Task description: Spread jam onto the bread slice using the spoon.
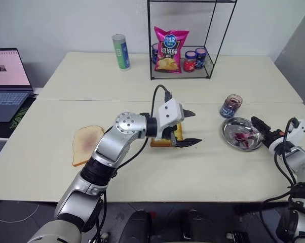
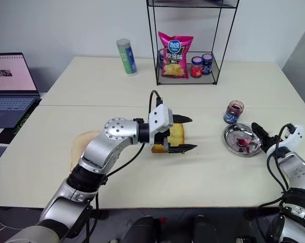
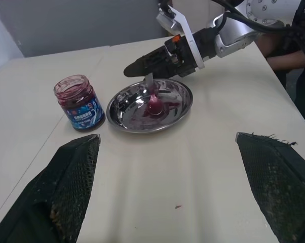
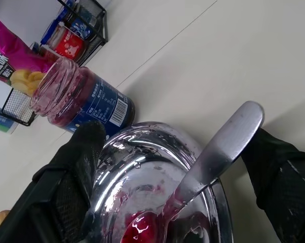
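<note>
Bright even light; soft shadows; sharp.

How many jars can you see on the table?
3. One open jam jar stands beside the metal dish. Two lidded jars, one red and one blue, sit in the wire rack beside the chip bag. More may hide behind the bag.

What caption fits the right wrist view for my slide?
Right gripper, jaws open, straddling the spoon resting in the jam-smeared steel dish, open jam jar just beyond.
</note>
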Robot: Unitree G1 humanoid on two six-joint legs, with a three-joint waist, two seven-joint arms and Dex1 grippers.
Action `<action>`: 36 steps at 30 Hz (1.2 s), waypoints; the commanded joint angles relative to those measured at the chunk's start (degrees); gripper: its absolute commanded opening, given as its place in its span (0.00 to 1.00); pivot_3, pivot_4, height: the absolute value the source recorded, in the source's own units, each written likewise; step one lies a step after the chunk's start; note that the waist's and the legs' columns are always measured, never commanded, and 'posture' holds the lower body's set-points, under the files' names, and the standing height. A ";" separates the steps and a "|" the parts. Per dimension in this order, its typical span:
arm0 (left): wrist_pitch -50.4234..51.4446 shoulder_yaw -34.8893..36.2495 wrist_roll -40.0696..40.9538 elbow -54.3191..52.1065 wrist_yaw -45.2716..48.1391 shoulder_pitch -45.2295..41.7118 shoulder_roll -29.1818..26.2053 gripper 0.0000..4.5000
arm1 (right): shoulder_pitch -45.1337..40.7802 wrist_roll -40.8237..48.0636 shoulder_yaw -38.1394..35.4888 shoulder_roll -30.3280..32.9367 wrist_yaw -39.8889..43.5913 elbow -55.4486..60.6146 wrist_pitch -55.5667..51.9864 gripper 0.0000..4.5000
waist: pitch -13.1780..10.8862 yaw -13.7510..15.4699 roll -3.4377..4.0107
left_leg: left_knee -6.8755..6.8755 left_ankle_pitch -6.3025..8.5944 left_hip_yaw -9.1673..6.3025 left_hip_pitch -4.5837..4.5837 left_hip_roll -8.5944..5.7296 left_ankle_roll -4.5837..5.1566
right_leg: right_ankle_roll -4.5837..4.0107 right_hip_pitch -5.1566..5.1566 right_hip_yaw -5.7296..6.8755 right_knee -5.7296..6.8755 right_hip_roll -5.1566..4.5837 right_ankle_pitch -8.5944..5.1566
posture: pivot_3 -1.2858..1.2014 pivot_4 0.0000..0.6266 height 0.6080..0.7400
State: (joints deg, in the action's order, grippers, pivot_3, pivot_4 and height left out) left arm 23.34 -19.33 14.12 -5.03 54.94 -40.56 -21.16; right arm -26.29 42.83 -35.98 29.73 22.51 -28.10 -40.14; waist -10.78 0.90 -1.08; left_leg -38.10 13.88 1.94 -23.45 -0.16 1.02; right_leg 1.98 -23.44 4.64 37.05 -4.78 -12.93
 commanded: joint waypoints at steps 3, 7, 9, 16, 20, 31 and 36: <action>0.19 0.90 0.11 -2.69 0.16 -0.56 -0.47 0.99 | -2.23 0.80 -2.13 0.13 1.25 -3.85 3.75 1.00 | 0.00 -0.02 0.00 | 0.00 0.00 0.04 0.02 0.00 0.01 | 0.03 0.00 -0.04 0.00 0.00 0.02 | 0.52 0.24 1.00; 0.49 1.05 0.23 -2.74 0.48 -0.93 -0.77 0.99 | -2.76 2.28 -3.98 0.16 1.35 -5.47 4.20 1.00 | 0.00 -0.02 0.00 | 0.00 -0.02 0.07 0.03 0.00 0.04 | 0.08 0.00 -0.09 0.00 0.00 0.04 | 0.52 0.24 1.00; 0.43 1.05 0.13 -2.70 0.50 -0.97 -0.86 1.00 | -2.53 2.47 -4.11 0.24 1.61 -5.70 4.31 0.92 | 0.00 -0.01 0.00 | 0.00 -0.02 0.08 0.04 0.00 0.04 | 0.08 0.00 -0.10 0.00 0.00 0.05 | 0.52 0.24 1.00; 0.10 0.78 -0.39 -2.63 0.10 -0.97 -0.49 1.00 | -1.57 2.53 -4.17 0.03 2.35 -5.11 4.13 0.64 | 0.00 -0.01 0.00 | 0.00 -0.02 0.10 0.04 0.00 0.05 | 0.07 0.00 -0.13 -0.01 0.00 0.06 | 0.52 0.24 1.00; -0.02 0.81 -0.38 -2.54 0.21 -1.06 -0.43 1.00 | -1.35 2.57 -4.34 0.19 2.55 -4.78 4.17 0.43 | 0.00 -0.01 0.00 | 0.00 -0.02 0.11 0.04 0.00 0.05 | 0.09 0.00 -0.14 -0.01 0.00 0.04 | 0.52 0.24 1.00; -1.23 1.12 -0.86 -1.59 -0.06 -0.90 0.12 1.00 | -0.25 4.48 -5.05 0.79 1.70 -0.02 2.09 0.02 | 0.00 0.05 0.00 | 0.00 -0.02 0.11 0.06 0.00 0.05 | 0.11 0.00 -0.15 -0.01 0.00 0.05 | 0.52 0.24 1.00; -1.79 0.74 -0.75 -1.69 0.37 -0.24 0.34 1.00 | 0.85 6.91 -4.91 0.90 0.93 7.80 -1.10 0.02 | 0.00 0.13 0.00 | 0.02 -0.02 0.15 0.05 0.00 0.06 | 0.11 -0.01 -0.19 -0.03 0.00 0.05 | 0.52 0.24 1.00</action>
State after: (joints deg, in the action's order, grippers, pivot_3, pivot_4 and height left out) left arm 23.06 -19.32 13.37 -5.08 55.40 -40.64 -21.13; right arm -25.48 47.31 -40.21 29.41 23.57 -26.05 -39.92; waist -10.78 1.03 -1.08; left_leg -38.09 13.86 2.10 -23.40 -0.16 1.08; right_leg 2.10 -23.46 4.44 37.03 -4.78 -12.88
